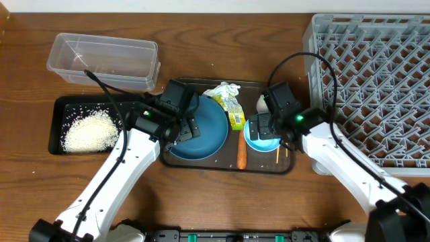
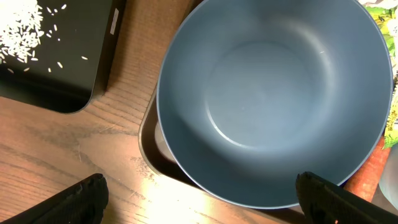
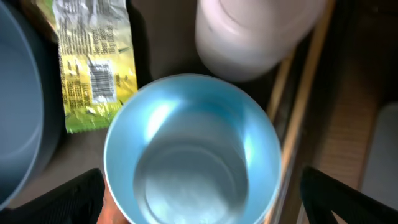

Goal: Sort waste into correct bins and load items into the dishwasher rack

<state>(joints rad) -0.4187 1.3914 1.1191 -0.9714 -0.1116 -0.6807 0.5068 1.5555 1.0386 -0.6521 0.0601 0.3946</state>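
Observation:
The dark blue dish [image 1: 205,131] sits empty on the brown tray [image 1: 222,167]; it fills the left wrist view [image 2: 273,99]. My left gripper [image 2: 199,199] is open, just above the dish's near rim. My right gripper [image 3: 199,199] is open, straddling the light blue bowl [image 3: 193,149] [image 1: 259,140]. The white cup [image 3: 255,31] lies behind the bowl. The chopsticks [image 3: 301,106] lie right of it. The carrot [image 1: 241,152], the snack wrapper [image 1: 235,114] and the tissue [image 1: 223,90] lie between the dishes. The rice [image 1: 91,132] is piled in the black tray [image 1: 59,107].
The clear tub [image 1: 104,60] stands behind the black tray. The grey rack [image 1: 376,81] fills the right side. The black tray's corner with loose grains shows in the left wrist view [image 2: 56,62].

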